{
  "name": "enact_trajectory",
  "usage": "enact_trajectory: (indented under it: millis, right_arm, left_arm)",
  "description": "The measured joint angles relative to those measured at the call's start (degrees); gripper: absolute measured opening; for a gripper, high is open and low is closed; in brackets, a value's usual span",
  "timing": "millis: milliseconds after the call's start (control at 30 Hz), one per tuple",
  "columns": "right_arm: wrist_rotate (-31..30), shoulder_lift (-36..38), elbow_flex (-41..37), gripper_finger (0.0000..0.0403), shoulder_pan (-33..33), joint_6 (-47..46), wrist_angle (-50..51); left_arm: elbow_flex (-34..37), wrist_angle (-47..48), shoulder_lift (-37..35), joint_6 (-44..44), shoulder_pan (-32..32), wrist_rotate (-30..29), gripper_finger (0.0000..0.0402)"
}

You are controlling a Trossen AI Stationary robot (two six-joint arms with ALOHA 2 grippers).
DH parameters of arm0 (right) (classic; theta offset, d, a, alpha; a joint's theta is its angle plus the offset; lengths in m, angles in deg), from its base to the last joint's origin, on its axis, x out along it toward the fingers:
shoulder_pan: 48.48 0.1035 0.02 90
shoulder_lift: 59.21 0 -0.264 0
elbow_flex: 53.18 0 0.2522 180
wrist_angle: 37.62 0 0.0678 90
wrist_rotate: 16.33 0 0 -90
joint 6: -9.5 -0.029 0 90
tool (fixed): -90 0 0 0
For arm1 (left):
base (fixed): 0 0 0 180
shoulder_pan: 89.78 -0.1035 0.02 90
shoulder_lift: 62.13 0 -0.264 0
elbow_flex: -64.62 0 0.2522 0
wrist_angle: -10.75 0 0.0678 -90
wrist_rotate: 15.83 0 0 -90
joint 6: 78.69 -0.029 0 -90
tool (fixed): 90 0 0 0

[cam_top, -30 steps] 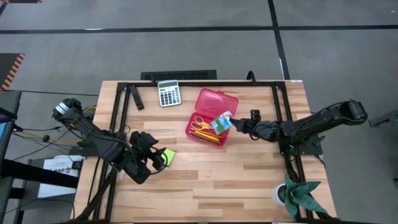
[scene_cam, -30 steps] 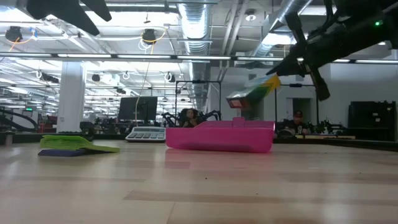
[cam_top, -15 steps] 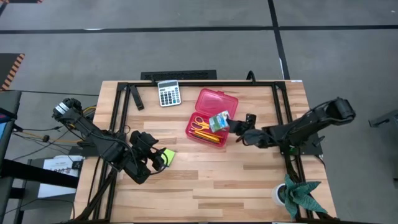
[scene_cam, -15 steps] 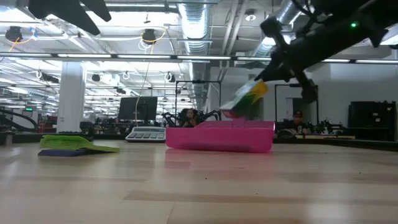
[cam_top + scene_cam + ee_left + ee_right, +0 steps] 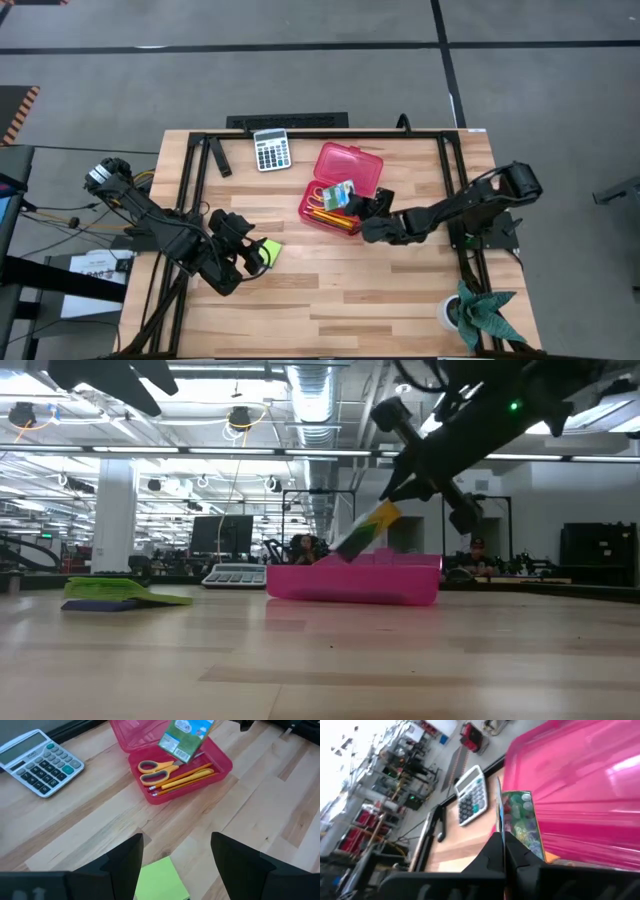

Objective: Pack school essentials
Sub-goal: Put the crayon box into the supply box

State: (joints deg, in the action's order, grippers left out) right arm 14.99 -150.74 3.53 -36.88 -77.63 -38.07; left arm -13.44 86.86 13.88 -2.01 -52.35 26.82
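Note:
The small green-blue carton (image 5: 341,194) hangs tilted over the open red translucent case (image 5: 352,162), held by my shut right gripper (image 5: 360,205). Yellow-handled scissors (image 5: 154,767) and orange and yellow pencils (image 5: 186,777) lie flat in the case's tray. The lime-green sticky-note pad (image 5: 269,252) lies flat on the table near its left edge. My left gripper (image 5: 175,845) hovers open above the pad, well clear of the table in the low view. I cannot make out the pen. My right gripper pinches the carton between its two fingers at the upper end (image 5: 384,512), the end toward the table's right. The fingers (image 5: 495,842) slant down from above and from the right. The carton tilts, its lower end (image 5: 341,549) dipping behind the case's wall; whether that end rests on anything, I cannot tell.
A grey-white calculator (image 5: 271,150) sits near the far edge, with a dark bar-shaped object (image 5: 220,156) to its left. A potted plant (image 5: 478,311) stands at the near right corner. Bare wood lies along the table's near side (image 5: 360,290).
My right gripper has moved toward the table's left and down, carrying the carton from beside the case's right edge to over its tray. The carton has tipped more steeply, and its lower end now dips inside the case.

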Motion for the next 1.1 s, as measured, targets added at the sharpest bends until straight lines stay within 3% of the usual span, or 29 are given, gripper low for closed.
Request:
enact_trajectory:
  millis: [400, 633, 1100]
  right_arm:
    - [-1.91, -6.07, 3.04, 0.0000, -1.37, -10.61, 4.44]
    - [5.12, -6.27, 3.04, 0.0011, -3.72, -7.65, 4.53]
    - [13.83, -5.46, 2.98, 0.0121, -5.07, 2.73, 5.21]
  left_arm:
    - [0.00, -0.02, 0.02, -2.56, -0.01, 0.46, 0.0229]
    - [0.00, -0.05, 0.02, -3.27, -0.01, 0.35, 0.0228]
    - [0.00, -0.09, 0.02, -4.07, 0.00, 0.19, 0.0229]
